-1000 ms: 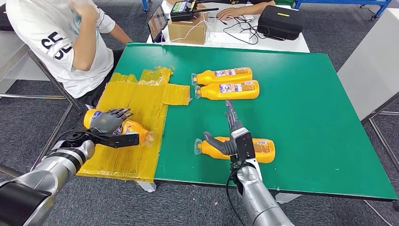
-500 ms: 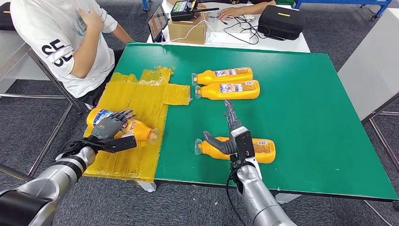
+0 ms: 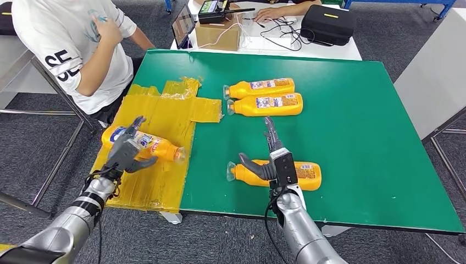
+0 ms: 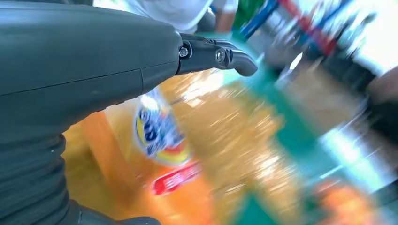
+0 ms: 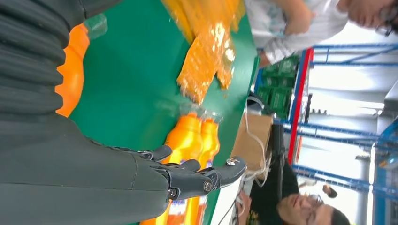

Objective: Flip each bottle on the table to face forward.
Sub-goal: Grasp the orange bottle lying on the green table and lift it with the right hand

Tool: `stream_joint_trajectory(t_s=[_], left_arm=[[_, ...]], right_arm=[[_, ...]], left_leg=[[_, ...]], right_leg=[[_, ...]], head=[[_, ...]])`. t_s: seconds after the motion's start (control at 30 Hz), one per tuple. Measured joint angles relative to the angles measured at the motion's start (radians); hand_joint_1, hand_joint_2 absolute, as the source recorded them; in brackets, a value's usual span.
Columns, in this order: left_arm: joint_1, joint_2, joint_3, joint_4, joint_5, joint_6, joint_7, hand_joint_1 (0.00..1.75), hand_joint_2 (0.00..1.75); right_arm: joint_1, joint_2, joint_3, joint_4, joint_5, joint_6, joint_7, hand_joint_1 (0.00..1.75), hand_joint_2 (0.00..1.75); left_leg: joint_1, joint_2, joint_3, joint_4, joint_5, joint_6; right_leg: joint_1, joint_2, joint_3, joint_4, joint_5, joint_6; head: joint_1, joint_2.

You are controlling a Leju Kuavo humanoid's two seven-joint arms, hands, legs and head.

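**Ana:** Now that the left robot hand (image 3: 126, 151) has moved up, what has changed with the orange plastic bottle with the blue-and-red label (image 3: 144, 144) on the left?

**Ben:** A second ago that hand was held open over the bottle; now it lies open just near of it, gripping nothing, though whether a fingertip still brushes it I cannot tell. The bottle lies on its side on the crinkled yellow taped sheet (image 3: 165, 118) at the left of the green worktop (image 3: 357, 121), cap to the right, with its printed label now turned up.

**Ana:** So that one is flipped?

**Ben:** I judge it so: the label shows where the hand covered it before.

**Ana:** And the right robot hand (image 3: 270, 159)?

**Ben:** Unmoved. It stands edge-on over the near orange bottle lying at the worktop's near middle (image 3: 305, 177), fingers straight, thumb out across the neck, holding nothing. Two more orange bottles (image 3: 264, 96) lie side by side farther back, labels up.

**Ana:** Next?

**Ben:** Probably the near bottle.
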Motion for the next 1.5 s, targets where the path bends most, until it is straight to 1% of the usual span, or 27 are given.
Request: stream_joint_trajectory(t_s=[0.03,0.1,0.2,0.27,0.33,0.47,0.53,0.6,0.73,0.83,0.93,1.03,1.1,1.2,1.33,1.5], left_arm=[[0.021,-0.002,0.009,-0.062,0.043,0.008,-0.001,0.0,1.75],[0.052,-0.009,0.022,-0.168,0.071,0.046,-0.002,0.0,1.75],[0.075,-0.026,0.03,-0.27,0.08,0.1,-0.002,0.0,1.75],[0.088,-0.043,0.044,-0.335,0.107,0.086,-0.002,0.0,1.75],[0.102,-0.066,0.067,-0.395,0.137,0.033,-0.002,0.0,1.75],[0.127,-0.122,0.115,-0.455,0.157,-0.129,-0.002,0.0,1.75],[0.136,-0.152,0.126,-0.452,0.159,-0.205,-0.002,0.0,1.75],[0.144,-0.178,0.132,-0.438,0.161,-0.26,-0.002,0.0,1.75],[0.153,-0.21,0.139,-0.421,0.163,-0.284,-0.001,0.0,1.75],[0.155,-0.227,0.141,-0.403,0.162,-0.317,-0.001,0.0,1.75],[0.169,-0.253,0.134,-0.375,0.16,-0.364,-0.001,0.0,1.75],[0.189,-0.288,0.112,-0.351,0.153,-0.371,-0.001,0.0,1.75],[0.197,-0.305,0.1,-0.338,0.149,-0.373,-0.001,0.0,1.75],[0.203,-0.323,0.089,-0.324,0.149,-0.375,-0.001,0.0,1.75],[0.203,-0.332,0.08,-0.31,0.149,-0.378,-0.001,0.0,1.75],[0.203,-0.346,0.078,-0.285,0.16,-0.393,-0.001,0.0,1.75]], right_arm=[[0.001,0.0,0.0,0.0,0.002,-0.006,0.001,0.0,1.75],[0.003,0.001,0.0,0.0,0.007,-0.016,0.004,0.0,1.75],[0.006,0.004,0.0,0.0,0.016,-0.029,0.008,0.0,1.75],[0.008,0.007,0.0,0.0,0.022,-0.04,0.012,0.0,0.87],[0.012,0.007,0.0,0.0,0.03,-0.053,0.019,0.0,0.0],[0.022,0.0,0.0,0.0,0.072,-0.09,0.049,0.0,0.0],[0.026,-0.008,0.0,0.0,0.106,-0.116,0.072,0.0,0.0],[0.031,-0.016,0.001,0.0,0.133,-0.136,0.089,0.0,0.0],[0.039,-0.028,0.001,0.0,0.146,-0.144,0.098,0.0,1.75],[0.04,-0.037,0.005,0.0,0.187,-0.165,0.127,0.0,1.75],[0.041,-0.057,0.022,0.008,0.302,-0.215,0.202,0.0,1.75],[0.045,-0.089,0.045,0.023,0.439,-0.27,0.29,0.0,1.75],[0.048,-0.108,0.058,0.03,0.494,-0.291,0.326,0.0,1.75],[0.049,-0.128,0.074,0.036,0.518,-0.3,0.345,0.0,1.75],[0.05,-0.146,0.084,0.039,0.554,-0.301,0.377,0.0,1.75],[0.067,-0.196,0.114,0.022,0.726,-0.276,0.508,0.0,1.75]], left_leg=[[0.0,0.0,-0.001,0.0,0.0,0.0],[0.0,-0.001,-0.001,0.0,0.0,0.0],[0.0,-0.002,-0.002,0.0,0.0,0.0],[0.0,-0.002,-0.002,0.0,0.0,0.0],[0.0,-0.002,-0.003,0.0,0.0,0.0],[-0.001,-0.002,-0.003,0.0,0.0,0.0],[-0.001,-0.002,-0.003,0.0,0.0,0.0],[-0.001,-0.002,-0.004,0.0,0.0,0.0],[-0.001,-0.002,-0.004,0.0,0.0,0.0],[-0.001,-0.002,-0.004,0.0,0.0,0.0],[-0.001,-0.002,-0.004,0.0,0.0,0.0],[-0.001,-0.002,-0.005,0.0,0.0,0.0],[-0.002,-0.002,-0.006,0.0,0.0,0.001],[-0.002,-0.002,-0.005,0.0,-0.001,0.001],[-0.002,-0.002,-0.004,0.0,0.0,0.001],[-0.002,-0.003,-0.002,0.0,0.0,0.001]], right_leg=[[0.0,0.0,0.0,0.0,0.0,0.0],[0.0,0.0,-0.001,0.0,0.0,0.0],[0.0,0.0,-0.001,0.0,0.0,0.0],[0.0,-0.001,-0.001,0.0,0.0,0.0],[0.0,-0.001,-0.002,0.0,0.0,0.0],[-0.001,-0.001,-0.002,-0.001,0.0,0.0],[-0.001,-0.001,-0.002,-0.001,0.0,0.0],[-0.001,-0.001,-0.002,-0.001,0.0,0.0],[-0.001,-0.001,-0.003,-0.001,0.0,0.0],[0.0,-0.001,-0.003,-0.001,0.0,0.0],[-0.001,-0.001,-0.004,-0.001,0.0,0.0],[-0.001,-0.001,-0.004,-0.001,0.0,0.0],[-0.002,-0.001,-0.004,-0.001,0.0,0.0],[-0.002,-0.001,-0.004,-0.001,0.0,0.0],[-0.002,-0.001,-0.003,-0.001,0.0,0.0],[-0.002,-0.001,-0.001,-0.001,0.0,0.0]], head=[[0.0,0.0],[0.0,0.0],[0.0,0.0],[0.0,0.0],[0.0,0.0],[0.0,0.0],[0.0,0.0],[0.0,0.0],[0.0,0.0],[0.0,0.0],[0.0,0.0],[0.0,0.0],[0.0,0.0],[0.0,0.0],[-0.001,0.0],[0.0,0.0]])
